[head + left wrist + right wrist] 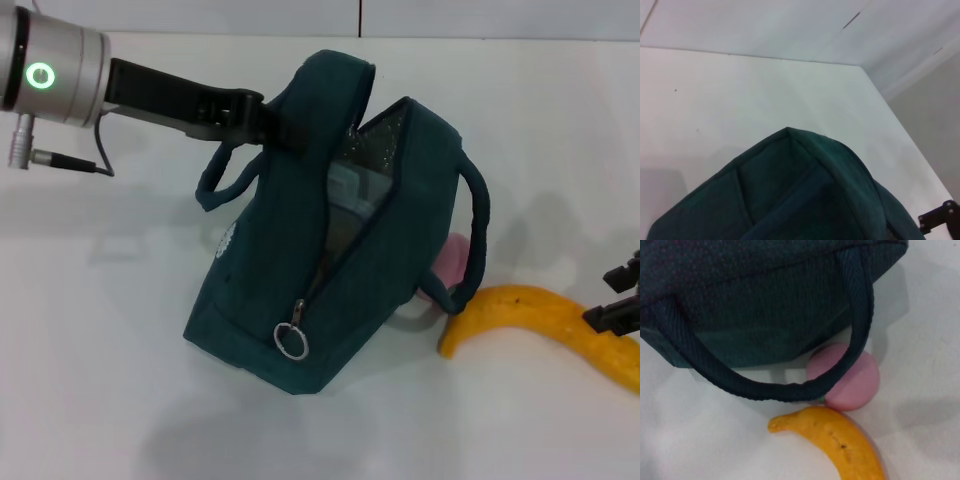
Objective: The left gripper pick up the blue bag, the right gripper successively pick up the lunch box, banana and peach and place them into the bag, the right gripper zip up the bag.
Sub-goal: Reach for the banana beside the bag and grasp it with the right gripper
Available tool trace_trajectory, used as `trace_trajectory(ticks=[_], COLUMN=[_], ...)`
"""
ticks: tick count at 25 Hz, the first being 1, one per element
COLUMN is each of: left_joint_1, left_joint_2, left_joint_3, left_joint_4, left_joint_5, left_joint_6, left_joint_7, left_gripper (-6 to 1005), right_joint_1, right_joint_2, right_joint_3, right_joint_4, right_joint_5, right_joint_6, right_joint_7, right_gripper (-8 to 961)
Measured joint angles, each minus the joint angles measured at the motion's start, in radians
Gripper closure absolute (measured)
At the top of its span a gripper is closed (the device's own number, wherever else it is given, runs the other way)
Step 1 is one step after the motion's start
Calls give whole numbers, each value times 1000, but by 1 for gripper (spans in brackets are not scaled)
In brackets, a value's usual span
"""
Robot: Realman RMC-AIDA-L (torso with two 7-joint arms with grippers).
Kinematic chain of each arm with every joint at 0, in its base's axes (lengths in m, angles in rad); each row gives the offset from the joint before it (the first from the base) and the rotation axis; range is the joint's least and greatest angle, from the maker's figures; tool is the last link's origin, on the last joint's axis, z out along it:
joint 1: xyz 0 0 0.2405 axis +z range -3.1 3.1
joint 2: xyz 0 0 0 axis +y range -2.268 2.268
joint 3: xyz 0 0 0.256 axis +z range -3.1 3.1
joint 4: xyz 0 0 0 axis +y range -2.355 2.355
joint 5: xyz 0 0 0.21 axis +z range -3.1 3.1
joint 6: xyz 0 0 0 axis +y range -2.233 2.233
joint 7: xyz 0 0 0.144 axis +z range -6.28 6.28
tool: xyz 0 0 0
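While the left gripper (pixel 272 118) holds the blue bag (pixel 330 240) by the top of its near flap, fingers clamped on the fabric, the right gripper (pixel 622 295) sits at the worktop's (pixel 110 330) far right edge, beside the banana (pixel 545 320). The right fingers are partly open, with a gap showing between their dark tips.

The banana lies just inward of those fingers, its long axis running from the gripper toward the bag, its pointed tip nearest the bag's base and the thick end by the fingers. The right arm is plainly the nearer one. It is smooth, curved and orange-yellow, with a few small dark flecks.

Beyond the banana's tip rests the pink peach (pixel 845 375), partly under the bag's drooping handle loop (pixel 770 387) and close against the bag wall. A pale lunch box (pixel 352 190) appears to sit inside the unzipped mouth already; the zipper pull ring (pixel 292 341) hangs low on the front.
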State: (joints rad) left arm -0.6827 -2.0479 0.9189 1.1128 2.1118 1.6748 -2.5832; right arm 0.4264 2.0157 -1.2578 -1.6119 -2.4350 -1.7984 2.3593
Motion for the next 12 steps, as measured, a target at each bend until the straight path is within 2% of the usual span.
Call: trace_trajectory(ticks=[6,12], left_joint_1=[-1,-3], left_joint_2=[3,3], left_joint_3=[0,0], left_joint_4=[-17,-25], left_joint_5=[-2,-2], left_joint_6=[-6,-6], left_joint_7=[2,5], left_gripper=[943,943], right_joint_1=[20,31], right_joint_2=[1,1], right_joint_3=[-85,-130], right_joint_4=[68,105], right_joint_5=[-40,-68], right_joint_6=[63,101], right_joint_7=[0,2], right_gripper=[412,414])
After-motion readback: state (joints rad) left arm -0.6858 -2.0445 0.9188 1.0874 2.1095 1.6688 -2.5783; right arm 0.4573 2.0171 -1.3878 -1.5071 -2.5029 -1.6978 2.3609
